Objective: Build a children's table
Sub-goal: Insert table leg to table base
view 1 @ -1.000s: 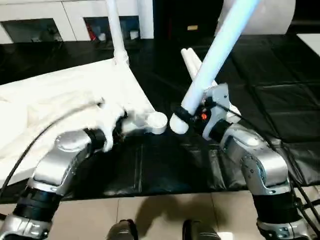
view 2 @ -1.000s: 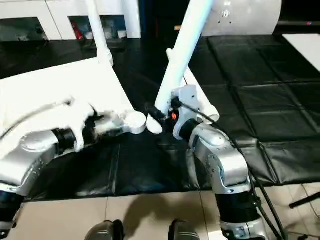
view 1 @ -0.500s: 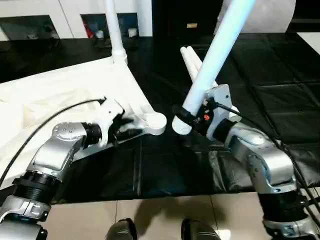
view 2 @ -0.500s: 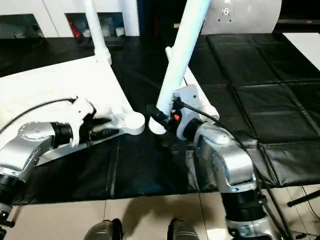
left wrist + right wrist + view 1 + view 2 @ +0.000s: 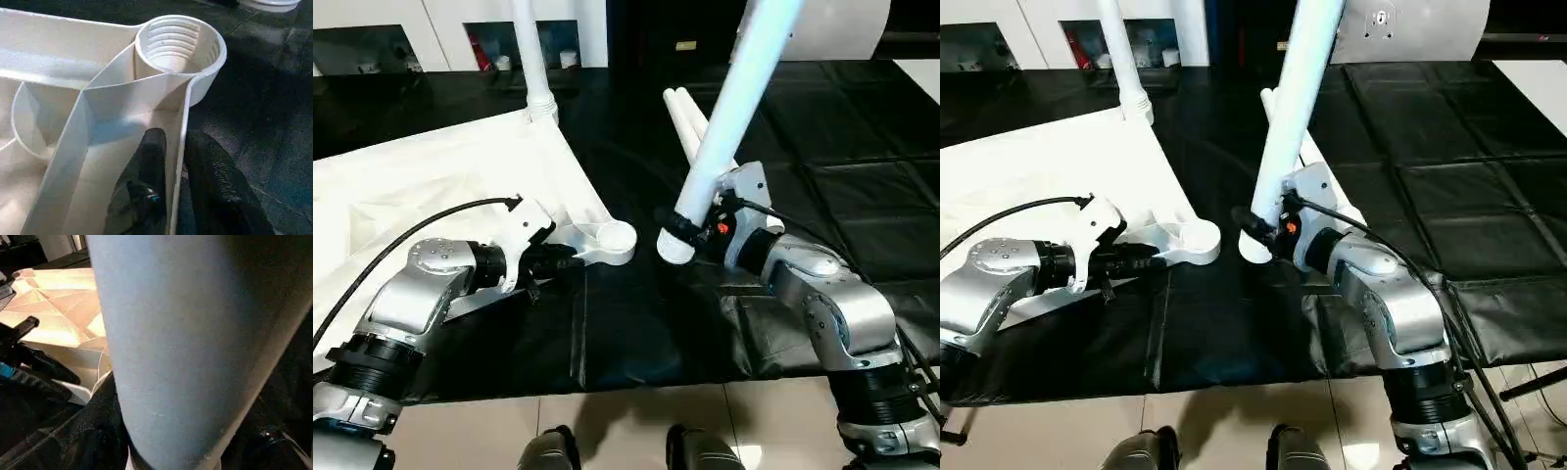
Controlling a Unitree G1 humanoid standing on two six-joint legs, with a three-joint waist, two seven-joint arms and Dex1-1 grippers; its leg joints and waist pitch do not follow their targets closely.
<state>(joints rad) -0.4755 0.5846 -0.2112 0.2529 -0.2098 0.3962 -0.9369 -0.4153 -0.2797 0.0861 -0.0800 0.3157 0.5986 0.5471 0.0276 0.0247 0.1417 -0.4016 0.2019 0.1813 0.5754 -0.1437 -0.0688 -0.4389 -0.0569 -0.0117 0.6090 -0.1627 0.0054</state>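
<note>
Since a second ago, left gripper is closing onto the tabletop rim, left of center. In the eye views, right gripper is clamping a leg at center, its foot beside the socket. In the left wrist view, fingers are straddling the rim wall. Next, I judge: seating the leg in the socket.

forearms: silver | fingers: black | wrist cables: black
</note>
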